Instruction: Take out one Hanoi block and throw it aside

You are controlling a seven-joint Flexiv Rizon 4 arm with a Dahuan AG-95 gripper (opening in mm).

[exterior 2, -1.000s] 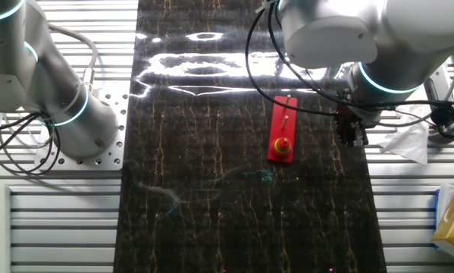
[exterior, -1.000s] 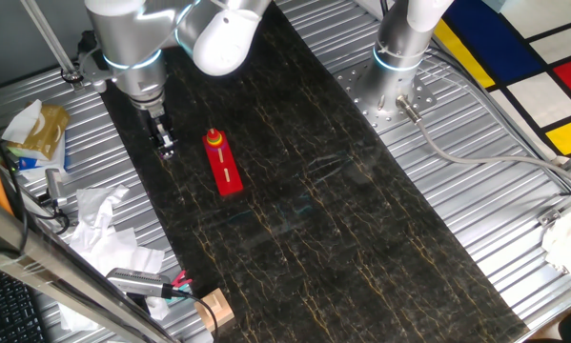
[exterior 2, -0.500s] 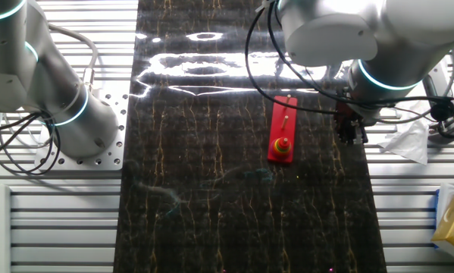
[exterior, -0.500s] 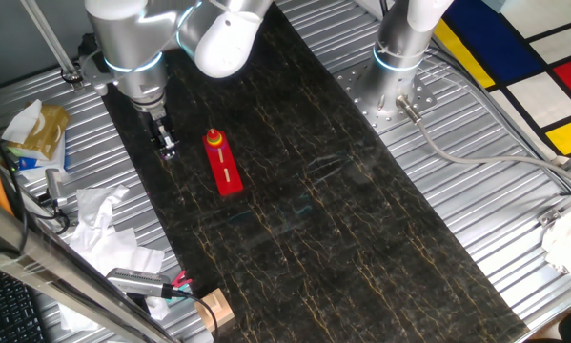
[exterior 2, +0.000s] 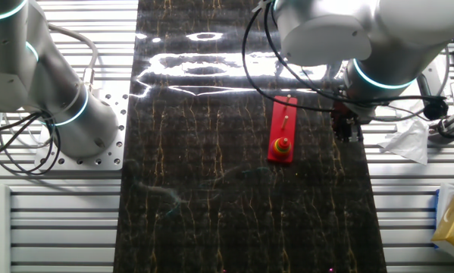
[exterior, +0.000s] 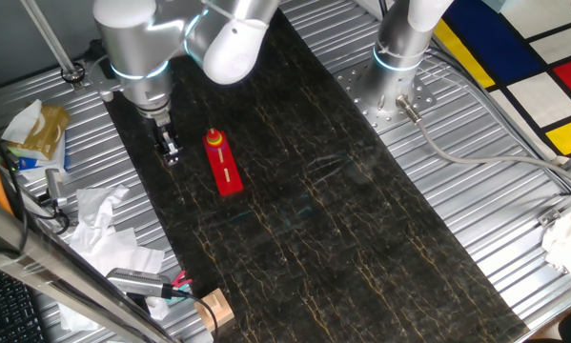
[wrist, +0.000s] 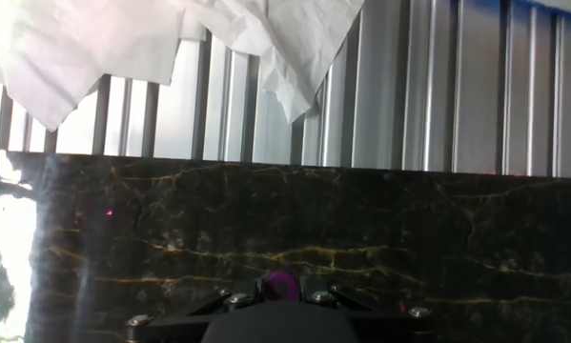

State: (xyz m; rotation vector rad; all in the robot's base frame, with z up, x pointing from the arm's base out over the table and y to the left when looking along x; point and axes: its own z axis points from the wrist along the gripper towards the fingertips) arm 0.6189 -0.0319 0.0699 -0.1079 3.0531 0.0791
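The Hanoi set is a red base [exterior: 226,172] on the dark marble mat, with a small stack of red and yellow rings [exterior: 214,141] on its far peg; it also shows in the other fixed view [exterior 2: 282,130]. My gripper [exterior: 170,153] hangs low over the mat's edge, to the left of the base, and it also shows in the other fixed view [exterior 2: 349,131]. In the hand view a small purple block [wrist: 283,283] sits pinched between my fingertips. The jaws stand closed on it, just above the mat.
Crumpled white paper [wrist: 171,48] lies on the slatted metal table just past the mat's edge [exterior: 99,214]. A second arm's base [exterior: 397,67] stands at the far side. A tissue pack [exterior: 32,129] and small tools [exterior: 161,286] lie at the left.
My gripper has shifted slightly along the mat's edge, still shut on the purple block. The red base and its rings have not moved.
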